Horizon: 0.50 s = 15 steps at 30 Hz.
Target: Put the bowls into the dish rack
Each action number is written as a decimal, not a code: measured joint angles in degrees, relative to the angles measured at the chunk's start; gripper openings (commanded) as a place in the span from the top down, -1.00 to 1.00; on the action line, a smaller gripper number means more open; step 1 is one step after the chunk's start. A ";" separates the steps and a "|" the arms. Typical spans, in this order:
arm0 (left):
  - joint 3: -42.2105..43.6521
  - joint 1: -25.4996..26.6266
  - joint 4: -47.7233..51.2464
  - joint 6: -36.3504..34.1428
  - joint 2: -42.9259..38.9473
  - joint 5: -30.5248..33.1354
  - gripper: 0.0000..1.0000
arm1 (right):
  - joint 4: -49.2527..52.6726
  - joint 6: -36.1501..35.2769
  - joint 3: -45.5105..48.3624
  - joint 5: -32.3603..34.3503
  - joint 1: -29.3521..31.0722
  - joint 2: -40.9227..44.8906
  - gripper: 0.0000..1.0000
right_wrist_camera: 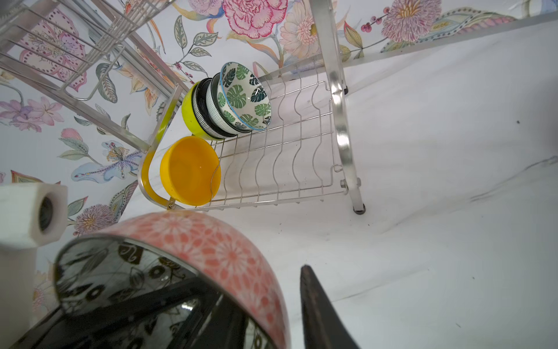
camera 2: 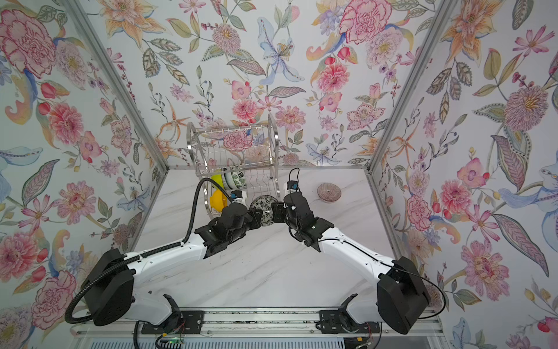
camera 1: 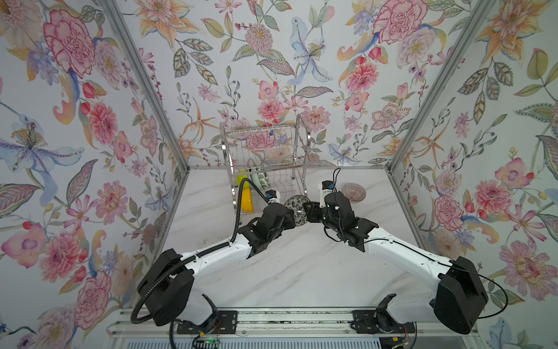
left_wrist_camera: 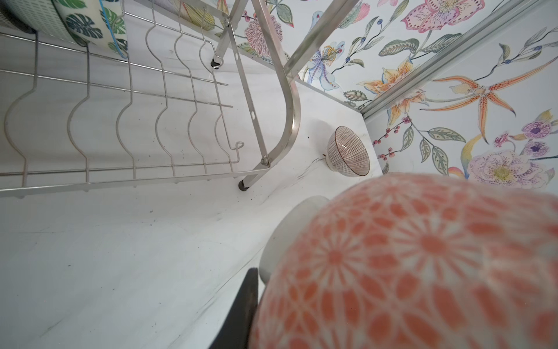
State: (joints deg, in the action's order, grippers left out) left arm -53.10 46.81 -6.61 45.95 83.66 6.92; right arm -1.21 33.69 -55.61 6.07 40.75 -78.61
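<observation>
Orange-and-white outside and black-and-white floral inside, the patterned bowl [camera 1: 297,210] is held tilted above the table [camera 1: 271,272]. It hangs between the two grippers, on the near side of the dish rack [camera 1: 224,145] and close to it.

The left gripper [camera 1: 291,217] is clamped on the bowl's left edge. In the left wrist view one dark finger [left_wrist_camera: 246,305] lies against the outer wall, and the other finger is hidden.

The right gripper [camera 1: 305,209] stands open astride the right rim. In the right wrist view one finger [right_wrist_camera: 145,314] sits inside the bowl, while the other finger [right_wrist_camera: 317,311] stands clear of the outer wall.

At the left end of the rack's lower tier, four or so bowls stand on edge in a row on the far side. They are a lime green bowl [right_wrist_camera: 188,121], dark-and-white dotted bowls [right_wrist_camera: 208,111] and a leaf-print bowl [right_wrist_camera: 244,96]. An orange-yellow bowl [right_wrist_camera: 190,170] stands on edge nearer.

A ribbed bowl [camera 1: 354,192] sits on the table to the right of the rack, apart from it.
</observation>
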 measured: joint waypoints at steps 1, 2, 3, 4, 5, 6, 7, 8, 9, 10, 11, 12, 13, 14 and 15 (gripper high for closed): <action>0.00 0.00 0.00 -0.42 0.00 0.04 1.00 | -0.04 0.31 -0.13 -0.28 0.00 -0.13 0.02; 0.00 0.00 0.00 -0.96 -0.04 0.46 1.00 | -0.13 0.57 -0.22 -0.61 0.00 -0.15 -0.08; 0.00 0.04 0.02 -1.33 -0.11 0.98 1.00 | -0.17 0.70 -0.22 -0.74 0.00 -0.15 -0.21; 0.04 0.02 0.04 -1.75 -0.24 1.55 1.00 | -0.26 0.87 -0.24 -1.01 0.00 -0.15 -0.41; 0.17 -0.07 0.11 -2.21 -0.59 2.43 1.00 | -0.35 1.05 -0.28 -1.11 -0.02 -0.15 -0.61; 0.33 -0.31 0.20 -2.51 -0.96 2.99 1.00 | -0.39 0.83 -0.33 -1.29 -0.02 -0.15 -0.91; 0.55 -0.63 0.22 -2.86 -1.46 3.61 1.00 | -0.44 1.22 -0.39 -1.49 -0.11 -0.15 -0.97; 0.72 -0.87 0.24 -3.08 -1.95 4.13 1.00 | -0.42 0.92 -0.55 -1.62 -0.17 -0.15 -0.97; 0.94 -1.33 0.20 -3.30 -2.36 4.61 1.00 | -0.48 1.11 -0.70 -1.97 -0.28 -0.15 -0.97; 1.22 -1.99 0.15 -3.52 -2.82 5.53 1.00 | -0.63 1.16 -0.83 -2.21 -0.39 -0.13 -0.97; 1.49 -2.47 0.15 -3.65 -3.15 6.08 1.00 | -0.79 1.27 -0.98 -2.49 -0.52 -0.15 -0.97; 1.97 -3.13 0.09 -3.82 -3.52 7.06 1.00 | -1.25 1.55 -0.98 -2.91 -0.74 -0.15 -0.97; 2.56 -3.65 -0.02 -4.20 -3.91 8.04 1.00 | -1.64 2.01 -0.98 -3.63 -1.03 -0.13 -0.97; 3.15 -3.93 -0.04 -4.44 -4.24 8.98 1.00 | -2.01 2.54 -0.98 -4.22 -1.31 -0.15 -0.97; 3.87 -4.13 -0.02 -4.72 -4.66 10.23 1.00 | -2.51 3.54 -0.94 -5.22 -1.86 -0.15 -0.97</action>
State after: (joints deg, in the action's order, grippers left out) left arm -49.23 42.68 -6.63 41.23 79.00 17.15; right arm -3.73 37.23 -56.55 0.84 38.89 -78.76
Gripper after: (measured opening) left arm 0.218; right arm 0.984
